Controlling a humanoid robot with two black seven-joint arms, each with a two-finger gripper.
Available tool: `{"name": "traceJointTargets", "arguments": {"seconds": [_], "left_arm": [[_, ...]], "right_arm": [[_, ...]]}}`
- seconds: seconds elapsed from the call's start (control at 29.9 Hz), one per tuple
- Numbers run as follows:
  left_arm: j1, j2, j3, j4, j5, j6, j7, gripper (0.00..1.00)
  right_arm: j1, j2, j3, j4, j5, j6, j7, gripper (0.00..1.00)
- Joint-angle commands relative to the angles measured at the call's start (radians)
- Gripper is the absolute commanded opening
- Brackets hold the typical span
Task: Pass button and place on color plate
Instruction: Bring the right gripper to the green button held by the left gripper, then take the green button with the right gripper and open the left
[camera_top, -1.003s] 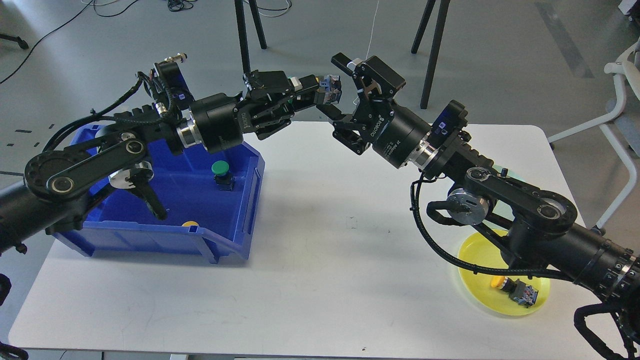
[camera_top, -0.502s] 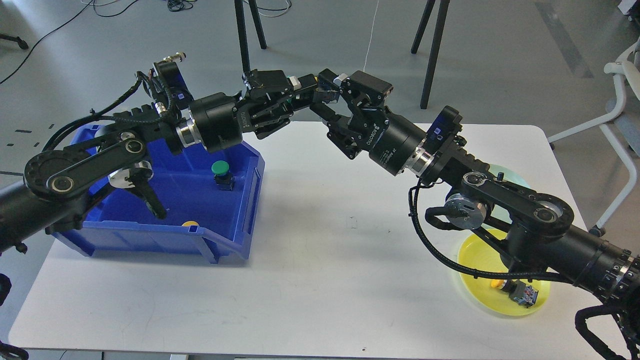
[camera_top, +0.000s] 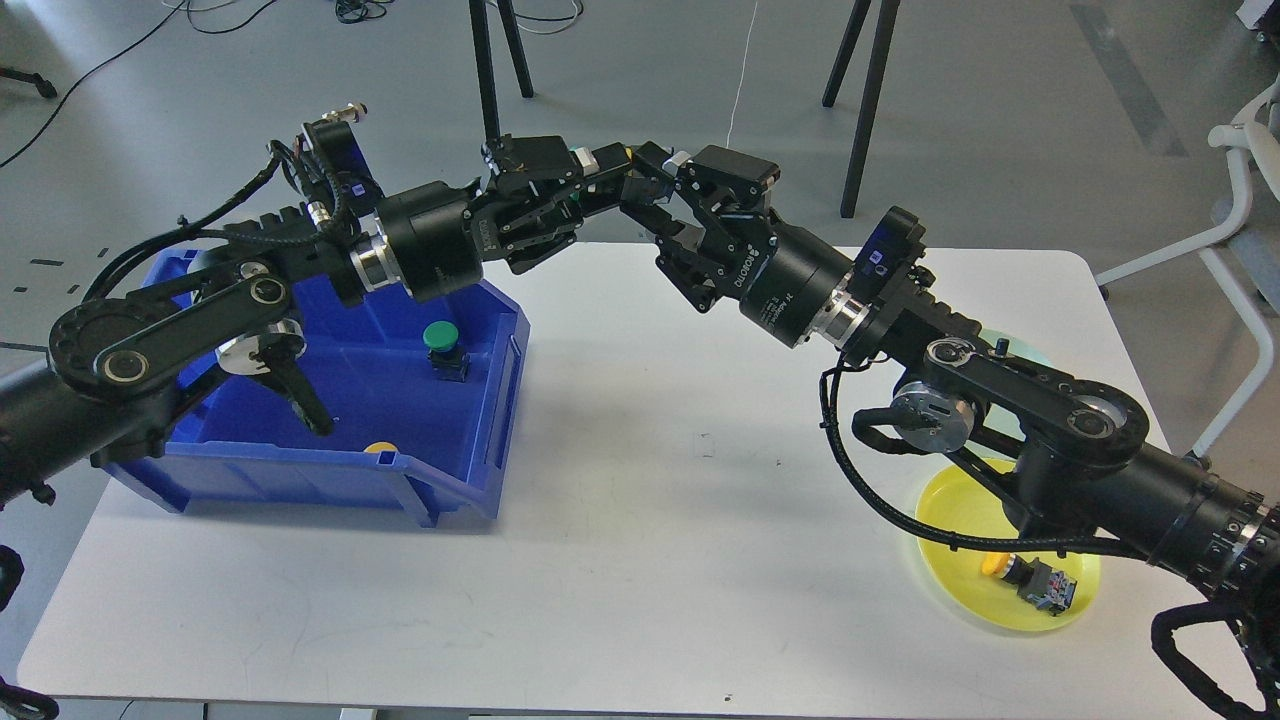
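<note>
My left gripper (camera_top: 612, 182) is held high above the table's far edge, shut on a button (camera_top: 640, 178) that is mostly hidden between the two grippers. My right gripper (camera_top: 652, 198) has come up against it from the right. Its jaws are shut at the button's free end. Whether they touch the button I cannot tell. A yellow plate (camera_top: 955, 520) lies at the front right, partly under my right arm, with a yellow-capped button (camera_top: 1030, 581) on it. A pale teal plate (camera_top: 1012, 343) peeks out behind the right arm.
A blue bin (camera_top: 500, 400) stands at the left of the white table (camera_top: 650, 560), under my left arm. It holds a green-capped button (camera_top: 441, 347) and a yellow-capped one (camera_top: 380, 448) at its front wall. Tripod legs (camera_top: 860, 110) stand on the floor behind the table.
My right gripper has stayed at the button held by the left gripper, and its jaws have now shut. The left arm has hardly moved.
</note>
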Motion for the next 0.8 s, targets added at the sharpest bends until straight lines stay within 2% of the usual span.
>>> {"name": "traceJointTargets", "arguments": {"seconds": [0.0, 0.07, 0.23, 0.4, 0.6, 0.77], "left_arm": [[0.004, 0.000, -0.006, 0.000, -0.008, 0.000, 0.000, 0.74], [0.005, 0.000, -0.006, 0.000, -0.023, 0.000, 0.000, 0.81], [0.005, 0.000, -0.006, 0.000, -0.025, 0.000, 0.000, 0.89], [0.007, 0.000, -0.006, 0.000, -0.026, 0.000, 0.000, 0.92], [0.010, -0.007, -0.017, 0.000, -0.046, 0.000, 0.000, 0.93], [0.011, -0.010, -0.019, 0.000, -0.062, 0.000, 0.000, 0.93]], "right_arm": [[0.000, -0.006, 0.000, 0.001, 0.004, -0.012, -0.003, 0.04], [0.000, -0.012, 0.002, 0.001, 0.004, -0.015, -0.003, 0.04], [-0.011, -0.047, 0.013, 0.006, 0.008, -0.015, -0.001, 0.01], [-0.070, -0.168, 0.063, 0.012, 0.013, -0.032, -0.003, 0.01], [-0.239, -0.355, 0.082, -0.016, 0.001, -0.182, -0.020, 0.01], [-0.334, -0.402, -0.013, -0.149, -0.002, -0.329, -0.037, 0.01]]}}
